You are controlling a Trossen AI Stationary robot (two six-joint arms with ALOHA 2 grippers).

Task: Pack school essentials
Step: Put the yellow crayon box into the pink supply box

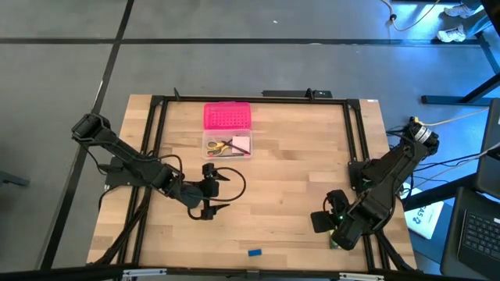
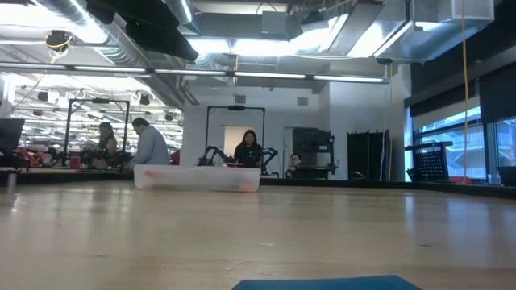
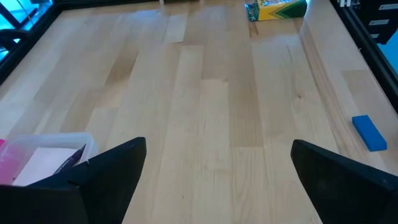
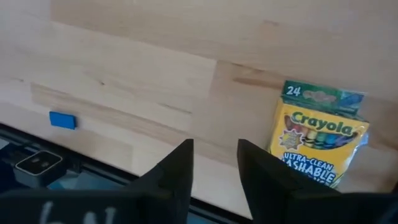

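A clear plastic box [image 1: 226,145] at the table's far middle holds yellow-handled scissors [image 1: 221,145] and a pink notepad [image 1: 241,144]. Its pink lid [image 1: 227,115] lies just beyond it. My left gripper [image 1: 211,191] hangs open near the table's middle, a little nearer than the box, with nothing between its fingers [image 3: 112,168]. A green-yellow crayon box [image 4: 320,140] lies flat near the table's near right corner. My right gripper [image 4: 214,165] hovers above the table beside it, points down, narrowly open and empty. A small blue eraser [image 1: 255,252] lies at the near edge.
Black frame rails [image 1: 148,156] run along the table's left, right and far sides. In the low view the clear box [image 2: 197,177] stands far across the bare wood, and people sit in the room behind it. Open wood lies between the two grippers.
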